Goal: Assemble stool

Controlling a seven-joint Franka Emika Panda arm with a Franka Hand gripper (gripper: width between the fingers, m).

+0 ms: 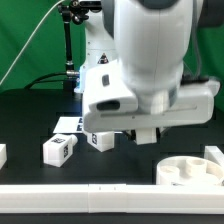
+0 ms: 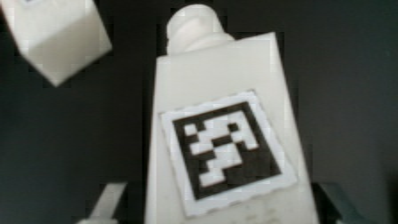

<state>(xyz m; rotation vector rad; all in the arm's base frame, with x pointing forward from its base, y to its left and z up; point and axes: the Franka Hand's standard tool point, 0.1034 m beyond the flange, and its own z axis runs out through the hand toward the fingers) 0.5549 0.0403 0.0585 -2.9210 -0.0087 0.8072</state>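
1. The gripper (image 2: 222,205) was held low over the table (image 1: 25,125), its jaws closed on a stool leg (image 2: 217,130). A dark gap was visible beside one finger (image 2: 111,203), but the leg was judged clamped.
2. That leg was held tilted off the table with its tag facing up. Its flat sides were presented to the fingers, presumably so that a square, firm grasp could be taken.
3. A second leg (image 2: 59,45) lay near but apart, clear of the closing path.
4. The round seat (image 1: 190,172) was seen at the exterior view's right with its recesses facing up, judged ready to receive legs.
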